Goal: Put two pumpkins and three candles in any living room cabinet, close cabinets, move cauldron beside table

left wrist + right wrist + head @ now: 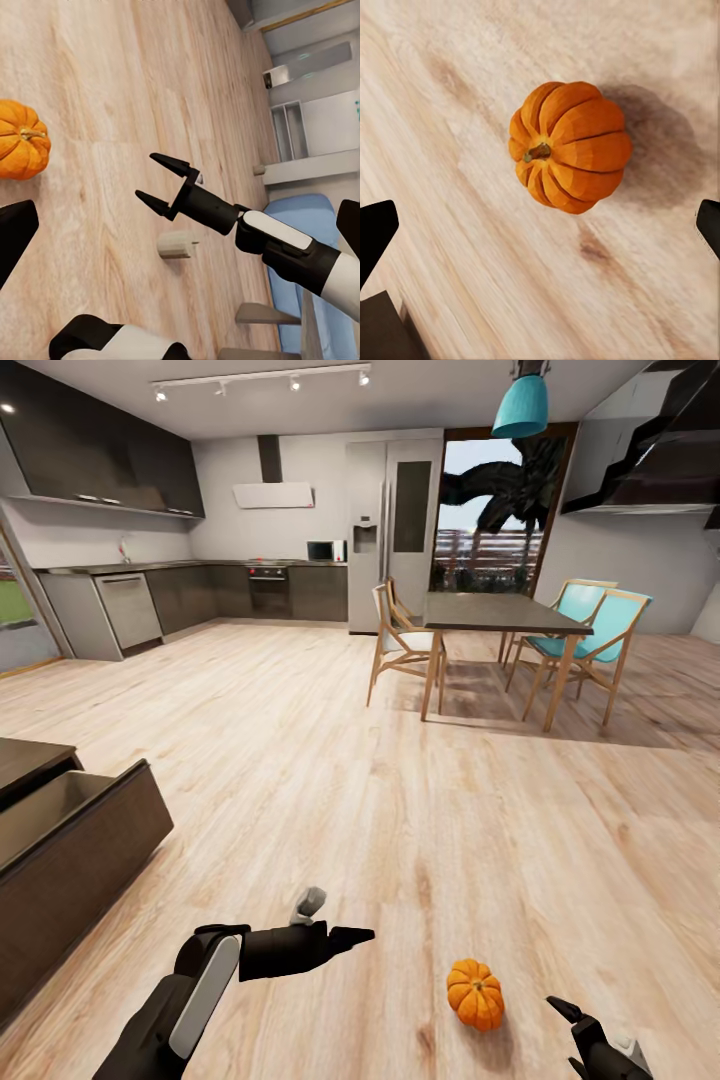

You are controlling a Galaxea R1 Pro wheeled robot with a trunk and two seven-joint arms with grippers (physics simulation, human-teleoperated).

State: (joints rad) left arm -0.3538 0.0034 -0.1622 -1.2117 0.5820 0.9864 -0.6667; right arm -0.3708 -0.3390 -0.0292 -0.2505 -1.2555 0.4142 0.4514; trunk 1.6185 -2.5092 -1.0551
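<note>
Small ribbed bright-orange pumpkin [475,993] sits on pale wood floor [400,800]; our right gripper [572,1032], jaws wide, beside pumpkin to straddle it. Left gripper [352,936], jaws spread, empty beside pumpkin.

No legible text, no labels, no brand marks, no numbers, no signs on any surface

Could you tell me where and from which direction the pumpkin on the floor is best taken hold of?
Probably from straight above, closing across the widest part of the pumpkin, on opposite ribbed flanks. It sits upright on the wooden floor with the stem up and nothing beside it, so the sides are free. The right tool, fingers spread wide, is above it; the stem looks too short to pinch.
</note>
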